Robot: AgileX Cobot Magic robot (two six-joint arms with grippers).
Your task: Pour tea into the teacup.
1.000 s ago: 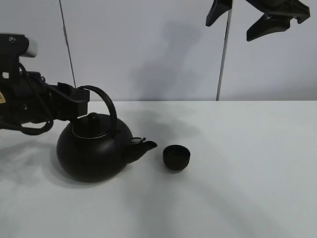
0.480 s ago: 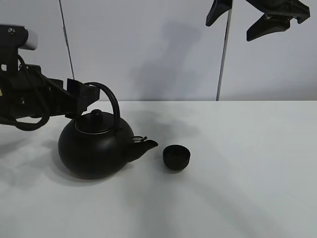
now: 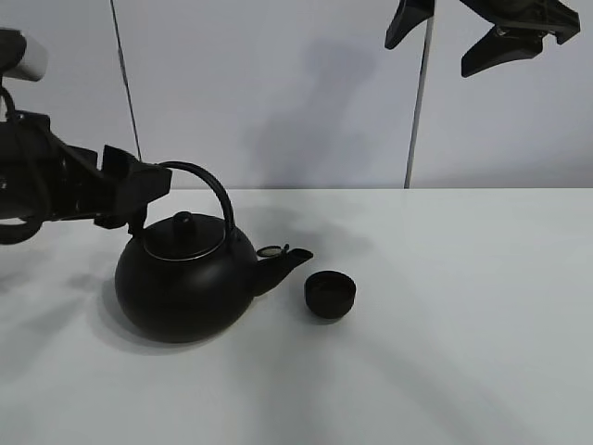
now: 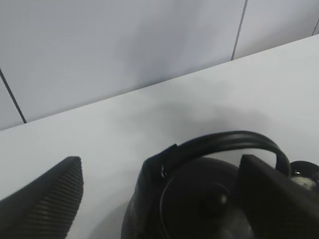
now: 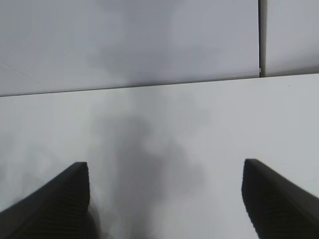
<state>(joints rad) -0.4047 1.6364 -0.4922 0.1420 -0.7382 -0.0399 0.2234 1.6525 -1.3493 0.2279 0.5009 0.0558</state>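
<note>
The teacup [image 3: 330, 294] is seen standing upright on the white table [image 3: 463, 324], mouth upward, its round form showing no long axis. It sits just beyond the spout of the black kettle [image 3: 185, 283], which points at it, well past the fingertips of the left gripper [image 3: 148, 181]. That gripper's fingers [image 4: 45, 204] are spread wide, with the arched kettle handle [image 4: 224, 144] between them and not pinched. The right gripper [image 3: 473, 37] is held high above the table, fingers [image 5: 60, 199] spread on nothing. Grey wall panels are seen behind. The teacup is shown only in the high view; both wrist views miss it.
</note>
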